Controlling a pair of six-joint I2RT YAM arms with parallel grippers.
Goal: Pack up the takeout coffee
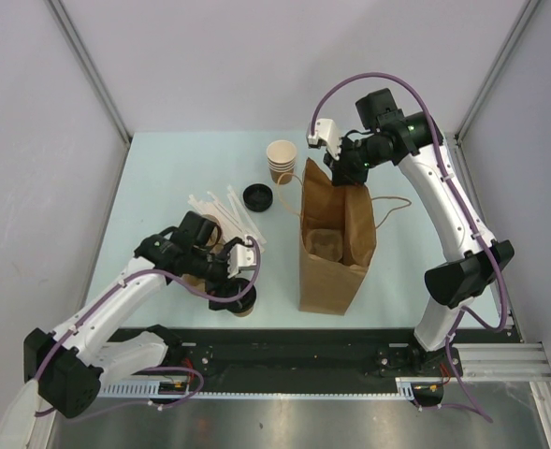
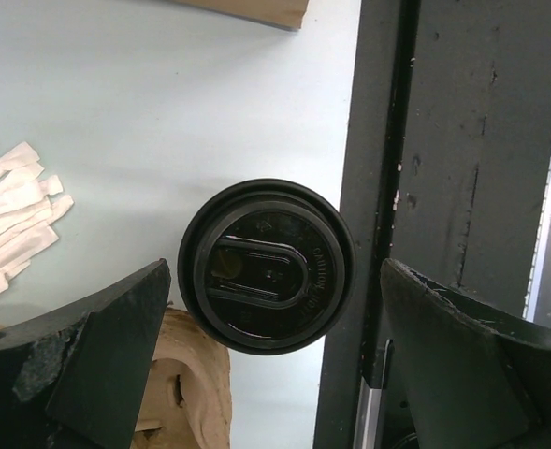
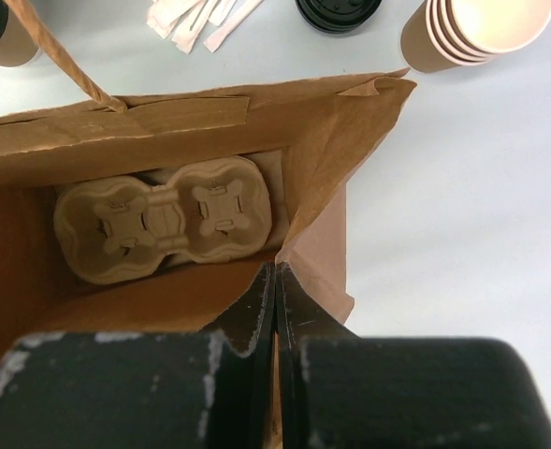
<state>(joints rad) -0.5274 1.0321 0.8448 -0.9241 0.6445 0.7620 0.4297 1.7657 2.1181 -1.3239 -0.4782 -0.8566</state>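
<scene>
The table point(image 1: 163, 168) carries a paper bag point(image 1: 331, 281), which stands open at centre right with its handles splayed.

The right arm point(image 1: 443, 196) rises from its base and bends inward over the far end of the bag, wrist pitched down. The right gripper point(image 3: 275, 309) has its fingers pressed together on the bag's rim, pinching the paper at a fold.

The left arm point(image 1: 116, 304) lies low and bent, its wrist slanting down near the table's front edge. The left gripper point(image 2: 275, 269) is spread wide, one finger on each side of a takeout coffee cup point(image 2: 268, 265), and touches neither side.

That cup stands upright, black lid on, just beside the dark rail at the near edge and left of the bag.

A pulp carrier point(image 3: 163, 220) lies flat on the bag's floor, with both pockets vacant.

A stack of lidless cups point(image 1: 282, 159) stands near the bag's far end. A loose lid point(image 1: 257, 197) and scattered wrapped sticks point(image 1: 221, 208) lie left of it.
</scene>
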